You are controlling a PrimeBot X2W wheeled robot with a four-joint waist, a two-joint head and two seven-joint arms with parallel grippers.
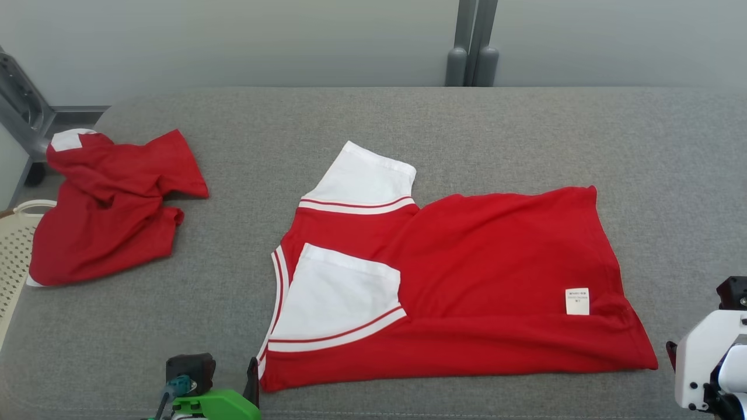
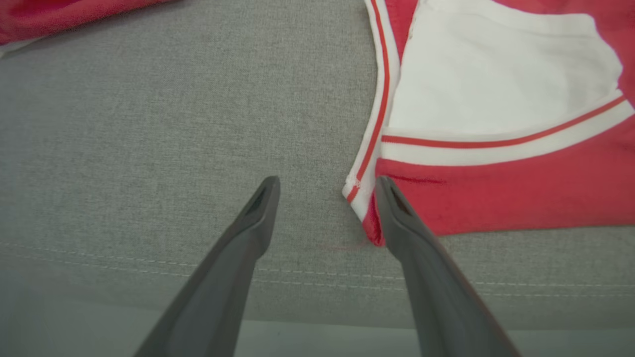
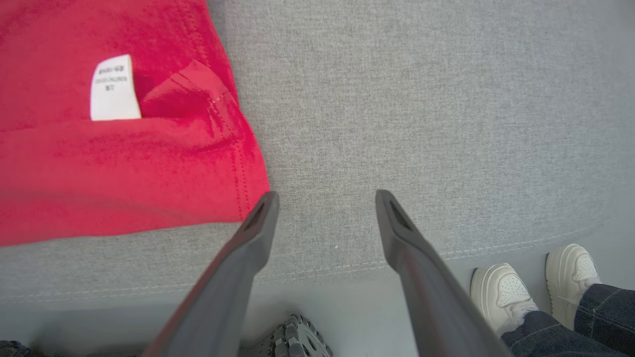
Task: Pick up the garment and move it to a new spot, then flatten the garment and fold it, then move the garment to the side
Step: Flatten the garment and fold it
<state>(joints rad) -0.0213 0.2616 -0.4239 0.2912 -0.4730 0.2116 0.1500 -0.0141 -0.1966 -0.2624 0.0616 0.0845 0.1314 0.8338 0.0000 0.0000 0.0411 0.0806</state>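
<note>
Now | garment point(image 1: 467, 280) long axis left-right, collar point(image 1: 279, 291) left | left tool point(image 2: 327, 182) spread | right tool point(image 3: 326, 195) spread

The garment point(image 1: 467, 280) is bright red with white sleeves point(image 1: 338, 297) banded by a thin red stripe, the bench point(image 1: 408, 116) heathered grey, my left claw point(image 2: 327, 186) and right claw point(image 3: 327, 198) dark grey.

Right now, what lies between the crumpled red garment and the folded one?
Nothing: only bare grey padded surface separates the crumpled garment from the folded garment, as the head view shows.
</note>
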